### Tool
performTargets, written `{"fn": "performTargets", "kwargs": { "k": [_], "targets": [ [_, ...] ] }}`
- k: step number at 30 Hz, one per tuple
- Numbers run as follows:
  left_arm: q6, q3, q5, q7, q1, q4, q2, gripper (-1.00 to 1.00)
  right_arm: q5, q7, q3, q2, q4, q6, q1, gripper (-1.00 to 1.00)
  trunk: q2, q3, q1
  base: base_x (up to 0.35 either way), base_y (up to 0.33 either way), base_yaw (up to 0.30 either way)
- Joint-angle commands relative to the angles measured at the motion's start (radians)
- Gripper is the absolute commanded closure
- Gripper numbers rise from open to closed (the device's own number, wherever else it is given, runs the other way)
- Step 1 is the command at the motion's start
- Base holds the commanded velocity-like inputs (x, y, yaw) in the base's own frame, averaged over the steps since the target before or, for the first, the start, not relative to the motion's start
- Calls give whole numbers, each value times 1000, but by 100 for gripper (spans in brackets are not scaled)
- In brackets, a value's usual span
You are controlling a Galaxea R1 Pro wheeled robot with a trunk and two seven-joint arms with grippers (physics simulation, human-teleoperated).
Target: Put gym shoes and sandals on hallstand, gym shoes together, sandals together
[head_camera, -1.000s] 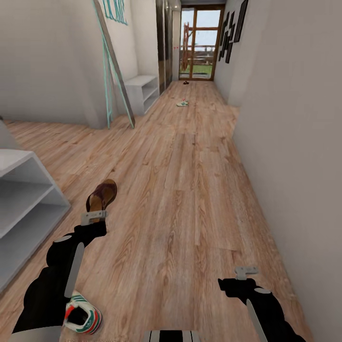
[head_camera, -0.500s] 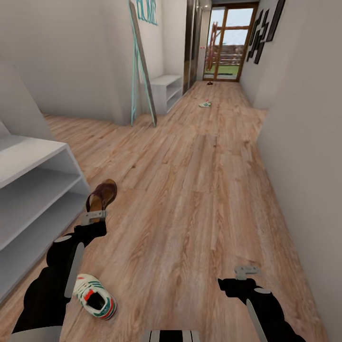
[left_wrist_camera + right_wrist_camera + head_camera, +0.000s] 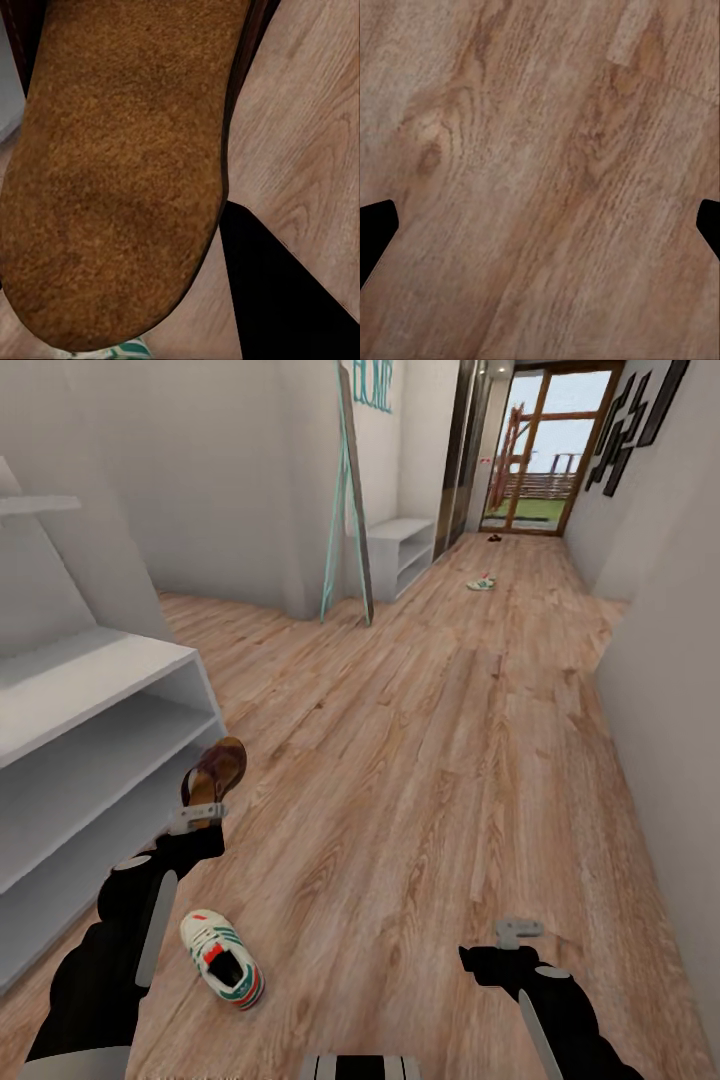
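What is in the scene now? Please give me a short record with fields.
left gripper: shut on a brown sandal, lifted above the floor
right gripper: open, holding nothing, over bare wood floor
near gym shoe: on the floor beside the left arm
far gym shoe: on the floor down the corridor
far dark item: near the glass door, too small to identify
hallstand: at left, visible shelves hold no shoes

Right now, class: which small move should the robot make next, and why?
Probably swing the left gripper toward the shoe rack at its left. It holds a sandal up off the floor, and the rack's shelves look bare and close by.
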Motion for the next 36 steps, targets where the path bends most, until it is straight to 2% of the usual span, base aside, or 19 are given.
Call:
{"fn": "performTargets", "kwargs": {
  "k": [1, 15, 21, 36],
  "targets": [
    [6, 1, 0, -2, -1, -1, 0, 100, 0, 0, 0, 0, -1, 5, 0, -100, 0, -1, 0, 0, -7, 291],
    [6, 0, 1, -4, -1, 6, 0, 100, 0, 0, 0, 0, -1, 5, 0, -100, 0, -1, 0, 0, -1, 290],
    [6, -30, 1, -4, -1, 14, 0, 100, 0, 0, 0, 0, -1, 5, 0, -100, 0, -1, 0, 0, -101, 291],
    [5, -34, 1, -4, -1, 14, 0, 100, 0, 0, 0, -1, -1, 5, 0, -100, 0, -1, 0, 0, -47, 291]
  ]
}}
